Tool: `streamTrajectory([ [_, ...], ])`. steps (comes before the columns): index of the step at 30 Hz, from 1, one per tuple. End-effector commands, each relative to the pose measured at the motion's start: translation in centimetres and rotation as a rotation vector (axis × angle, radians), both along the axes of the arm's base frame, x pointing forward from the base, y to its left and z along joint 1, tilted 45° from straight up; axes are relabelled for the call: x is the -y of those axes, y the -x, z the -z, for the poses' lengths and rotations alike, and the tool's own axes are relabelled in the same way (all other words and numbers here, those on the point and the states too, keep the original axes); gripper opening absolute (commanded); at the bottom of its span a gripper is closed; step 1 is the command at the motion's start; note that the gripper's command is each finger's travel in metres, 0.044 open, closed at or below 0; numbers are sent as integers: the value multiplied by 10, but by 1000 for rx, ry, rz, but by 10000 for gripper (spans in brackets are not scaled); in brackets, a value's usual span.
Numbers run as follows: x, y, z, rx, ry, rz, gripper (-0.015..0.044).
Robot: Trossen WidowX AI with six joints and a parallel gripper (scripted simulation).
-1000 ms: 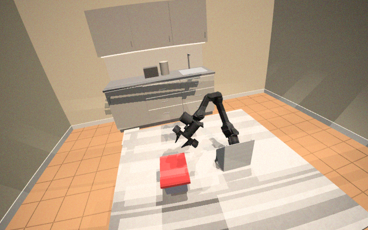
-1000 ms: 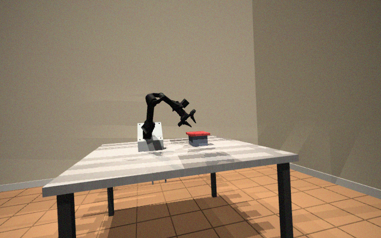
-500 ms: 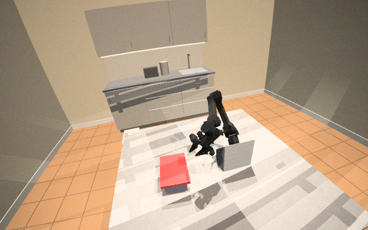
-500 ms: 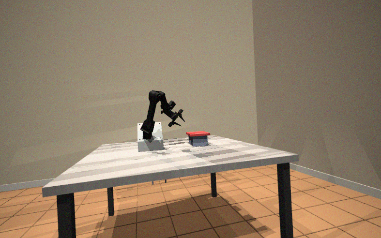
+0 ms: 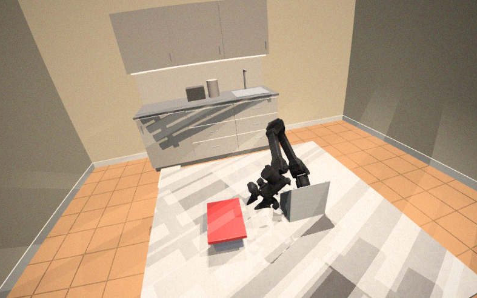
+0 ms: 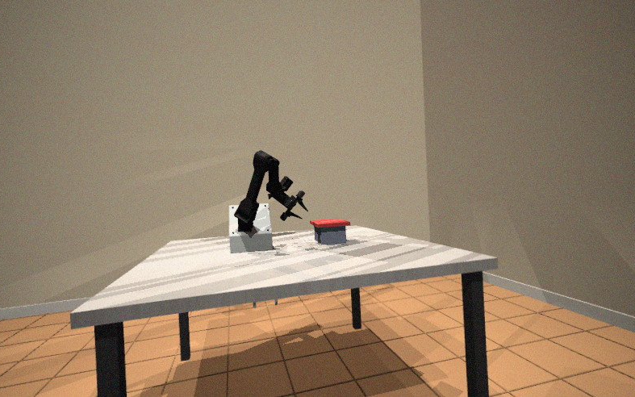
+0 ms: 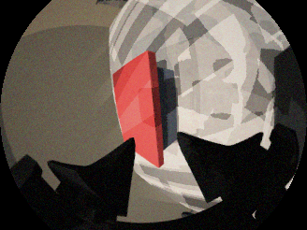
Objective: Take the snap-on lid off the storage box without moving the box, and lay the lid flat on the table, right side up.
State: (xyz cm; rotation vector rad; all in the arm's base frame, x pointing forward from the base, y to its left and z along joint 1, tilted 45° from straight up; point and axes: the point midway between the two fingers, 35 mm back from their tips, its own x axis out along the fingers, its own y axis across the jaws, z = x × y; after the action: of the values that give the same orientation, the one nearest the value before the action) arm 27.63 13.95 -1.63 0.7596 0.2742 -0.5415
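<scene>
From the top, the red lid sits on the storage box, on the bench; the end effector is near it. The exterior view shows its fingers parted (released, gripping nothing) and angled down toward the lid, well clear of touching. At the wrist, lid and box appear tipped on edge (the camera's slant, surely) beyond the two dark fingertips.
</scene>
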Motion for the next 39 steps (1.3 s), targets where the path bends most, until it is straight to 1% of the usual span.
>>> streamTrajectory([
  [1, 7, 0, 5, -1, 1, -5, 235],
  [39, 27, -49, 30, -3, 0, -3, 235],
])
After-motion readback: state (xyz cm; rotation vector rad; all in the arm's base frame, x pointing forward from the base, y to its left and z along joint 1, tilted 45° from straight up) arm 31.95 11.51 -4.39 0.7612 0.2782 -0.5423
